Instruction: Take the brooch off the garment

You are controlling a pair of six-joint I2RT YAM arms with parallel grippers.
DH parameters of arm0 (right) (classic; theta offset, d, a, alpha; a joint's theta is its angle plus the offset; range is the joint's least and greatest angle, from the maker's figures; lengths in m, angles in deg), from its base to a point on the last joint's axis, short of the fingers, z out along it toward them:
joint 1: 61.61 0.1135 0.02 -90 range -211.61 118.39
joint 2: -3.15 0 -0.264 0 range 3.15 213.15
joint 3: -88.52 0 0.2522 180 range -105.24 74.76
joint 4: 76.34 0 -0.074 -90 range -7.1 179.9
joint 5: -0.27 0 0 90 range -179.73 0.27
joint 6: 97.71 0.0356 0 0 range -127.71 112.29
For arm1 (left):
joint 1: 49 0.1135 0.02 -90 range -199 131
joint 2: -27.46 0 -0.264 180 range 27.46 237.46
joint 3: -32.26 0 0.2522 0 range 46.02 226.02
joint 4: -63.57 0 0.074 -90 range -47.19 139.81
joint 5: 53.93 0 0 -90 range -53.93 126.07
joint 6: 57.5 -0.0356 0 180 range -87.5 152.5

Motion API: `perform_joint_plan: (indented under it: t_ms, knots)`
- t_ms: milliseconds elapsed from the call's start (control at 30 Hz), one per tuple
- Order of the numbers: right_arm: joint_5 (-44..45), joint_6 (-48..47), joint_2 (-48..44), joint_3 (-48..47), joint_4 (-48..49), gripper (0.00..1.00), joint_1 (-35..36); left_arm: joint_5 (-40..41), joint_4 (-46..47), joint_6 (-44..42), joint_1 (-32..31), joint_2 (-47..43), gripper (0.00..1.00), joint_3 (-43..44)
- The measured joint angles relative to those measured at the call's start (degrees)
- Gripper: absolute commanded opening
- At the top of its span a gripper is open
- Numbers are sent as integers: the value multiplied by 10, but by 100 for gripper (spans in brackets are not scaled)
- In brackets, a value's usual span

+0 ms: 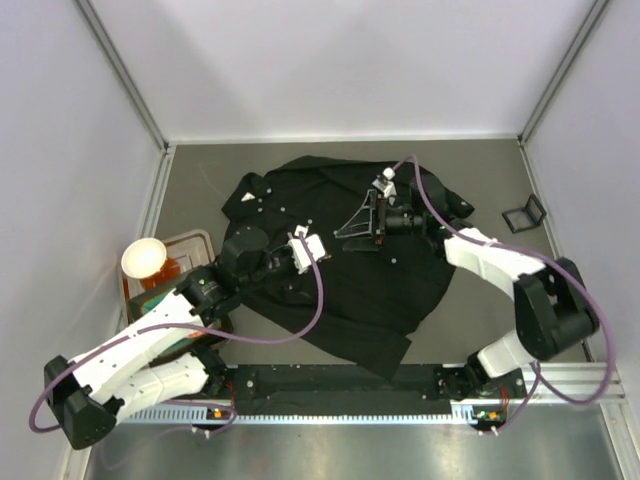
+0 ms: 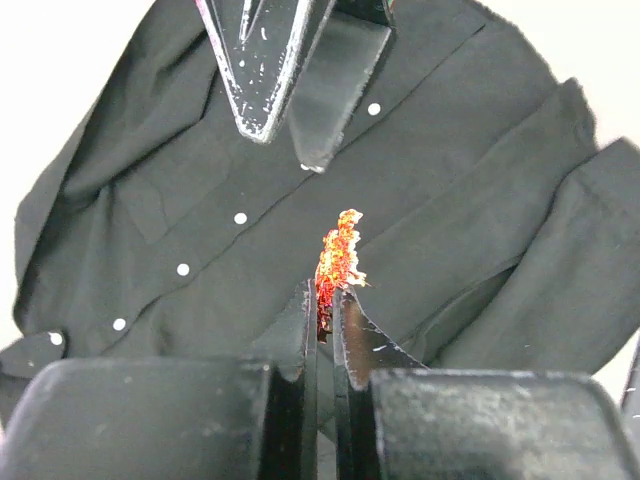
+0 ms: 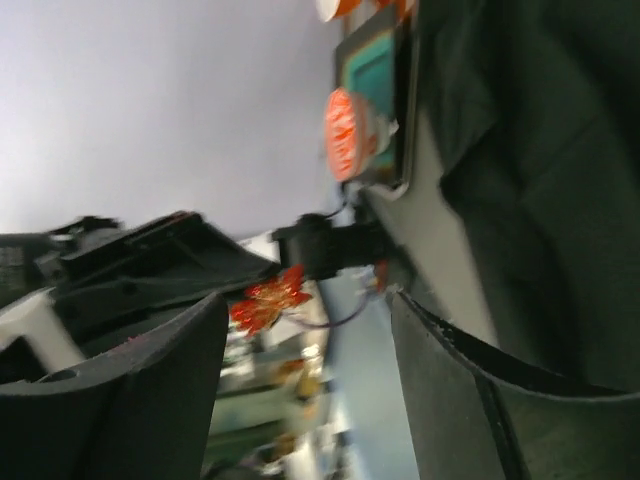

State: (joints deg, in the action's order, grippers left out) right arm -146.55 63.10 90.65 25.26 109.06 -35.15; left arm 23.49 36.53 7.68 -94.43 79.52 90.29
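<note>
Now — left fingers (image 2: 310, 318) pinched shut on brooch (image 2: 340, 255) edge | right fingers (image 3: 150, 390) apart, empty | garment (image 2: 470, 190) below

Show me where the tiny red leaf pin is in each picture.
Top external: too small to make out.
Left wrist: the tiny red-orange maple-leaf brooch is at centre, pinched by the shut left gripper.
Right wrist: left of centre, between the fingers of the open right gripper.
Shared landmark: the wrinkled black button-up shirt.
</note>
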Motion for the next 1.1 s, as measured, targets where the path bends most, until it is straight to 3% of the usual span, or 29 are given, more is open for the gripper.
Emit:
perform_joint_plan:
  t_ms: [67, 167, 433, 600, 833, 1100]
  knots:
    - [49, -133, -32, -40, -120, 66, 2, 0, -28, 42, 0, 9, 0, 30]
    - [98, -293, -79, -56, -227, 66, 5, -9, -62, 104, 0, 39, 0, 84]
    - [128, -480, -133, -45, -309, 64, 44, -88, -144, 235, 11, 114, 0, 158]
    - [136, -521, -144, -41, -329, 64, 43, -153, -168, 285, 47, 120, 0, 158]
    - [112, -520, -170, -19, -341, 62, 37, -297, -149, 384, 156, 120, 0, 129]
    - [40, -475, -167, -19, -290, 49, 47, -346, -97, 433, 162, 115, 0, 93]
